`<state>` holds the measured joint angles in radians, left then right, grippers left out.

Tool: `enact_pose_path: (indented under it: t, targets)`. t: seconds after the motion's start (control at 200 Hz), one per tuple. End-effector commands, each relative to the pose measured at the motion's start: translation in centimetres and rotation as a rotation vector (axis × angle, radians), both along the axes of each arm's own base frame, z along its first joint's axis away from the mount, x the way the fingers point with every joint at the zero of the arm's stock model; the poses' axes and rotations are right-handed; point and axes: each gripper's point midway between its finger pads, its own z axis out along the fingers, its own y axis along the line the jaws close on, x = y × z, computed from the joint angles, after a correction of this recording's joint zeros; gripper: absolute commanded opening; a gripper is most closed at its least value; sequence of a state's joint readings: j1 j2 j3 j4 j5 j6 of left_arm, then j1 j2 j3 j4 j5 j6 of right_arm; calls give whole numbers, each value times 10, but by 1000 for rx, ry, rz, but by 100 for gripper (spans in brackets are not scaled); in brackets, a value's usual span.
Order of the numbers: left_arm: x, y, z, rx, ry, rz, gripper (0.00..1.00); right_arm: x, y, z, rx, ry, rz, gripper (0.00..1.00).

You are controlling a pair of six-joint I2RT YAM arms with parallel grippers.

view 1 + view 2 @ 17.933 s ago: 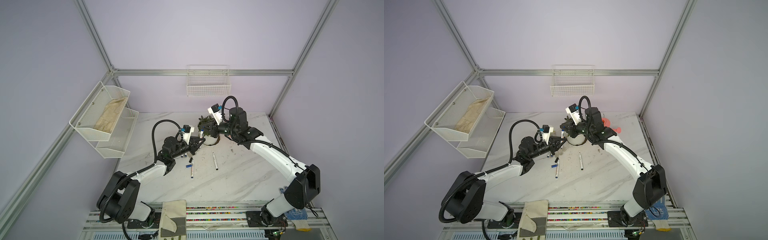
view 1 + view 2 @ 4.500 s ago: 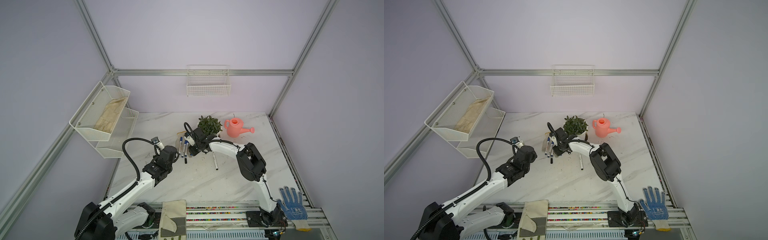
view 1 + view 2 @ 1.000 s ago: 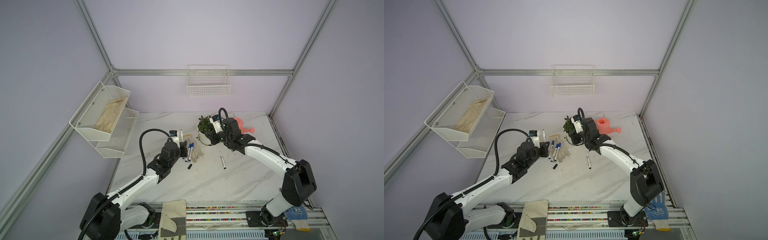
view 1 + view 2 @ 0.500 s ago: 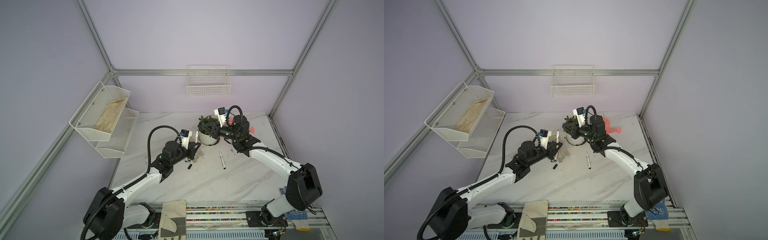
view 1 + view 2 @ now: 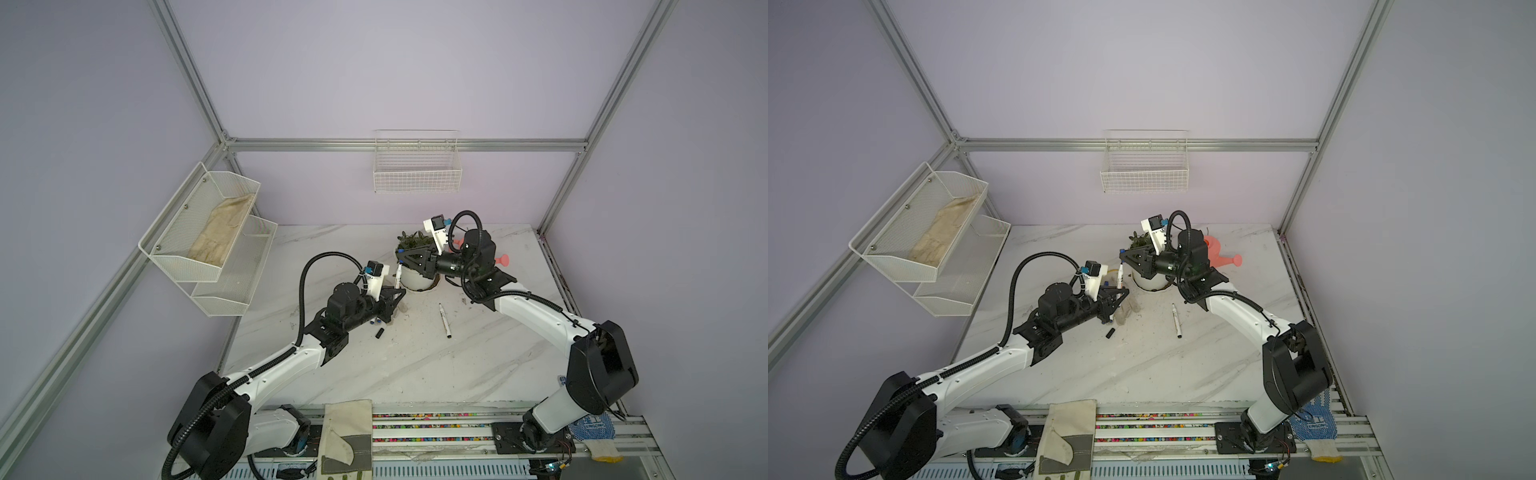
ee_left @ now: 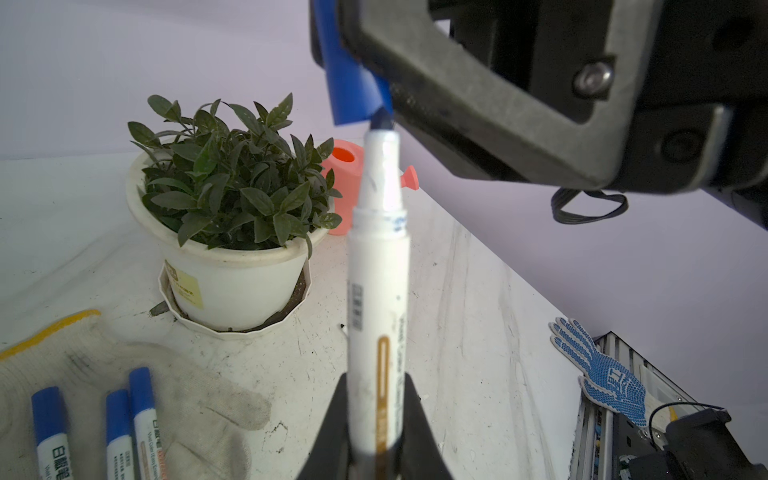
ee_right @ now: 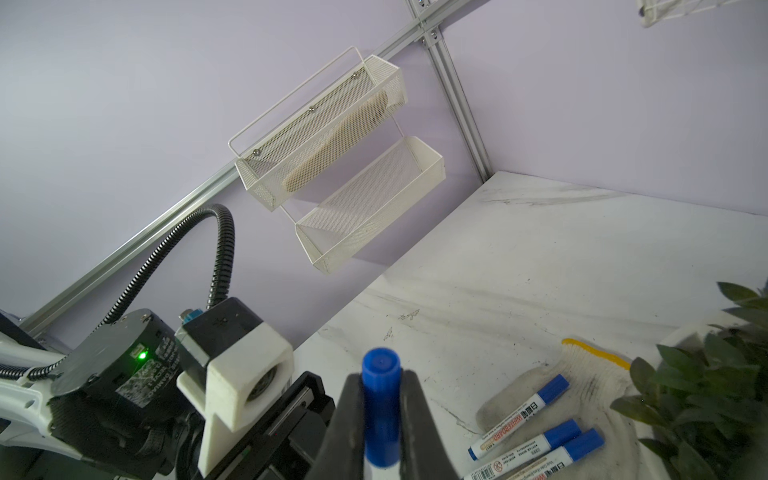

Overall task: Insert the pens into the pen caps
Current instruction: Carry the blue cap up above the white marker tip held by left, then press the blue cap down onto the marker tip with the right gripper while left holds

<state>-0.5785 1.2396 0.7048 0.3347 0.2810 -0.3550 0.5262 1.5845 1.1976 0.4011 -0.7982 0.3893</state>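
Note:
My left gripper (image 6: 376, 382) is shut on a white pen (image 6: 378, 291) and holds it upright, nib up. In both top views this pen (image 5: 397, 276) (image 5: 1120, 276) stands between the two grippers. My right gripper (image 7: 380, 378) is shut on a blue pen cap (image 7: 380, 411) directly above it. The nib meets the open end of the cap (image 6: 349, 83); how far it is in I cannot tell. Three blue-capped pens (image 6: 118, 432) lie on a white glove (image 6: 187, 399). One uncapped pen (image 5: 444, 320) and a black cap (image 5: 379, 333) lie on the marble table (image 5: 415, 365).
A potted plant (image 5: 413, 266) stands right behind the grippers, with a pink watering can (image 5: 1219, 255) beyond it. A blue glove (image 6: 606, 386) lies at the table's front right edge. A two-tier mesh rack (image 5: 208, 241) and a wire basket (image 5: 415, 170) hang on the walls.
Over the last second both grippers have come together. The left one has brought the pen under the cap.

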Motion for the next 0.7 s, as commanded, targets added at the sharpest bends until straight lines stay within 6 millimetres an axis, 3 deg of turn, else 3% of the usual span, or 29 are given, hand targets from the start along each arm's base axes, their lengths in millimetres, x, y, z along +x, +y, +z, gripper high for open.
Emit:
enact_pose_path:
  t: [0.0, 0.44, 0.695]
  targets:
    - [-1, -2, 9, -13, -48, -14, 0, -7, 4, 16, 39, -32, 39, 0]
    - [-1, -2, 4, -15, -30, -13, 0, -8, 2, 28, 75, -48, 38, 0]
    - [-1, -2, 7, -13, -40, -7, 0, -9, 2, 15, 44, -21, 40, 0]
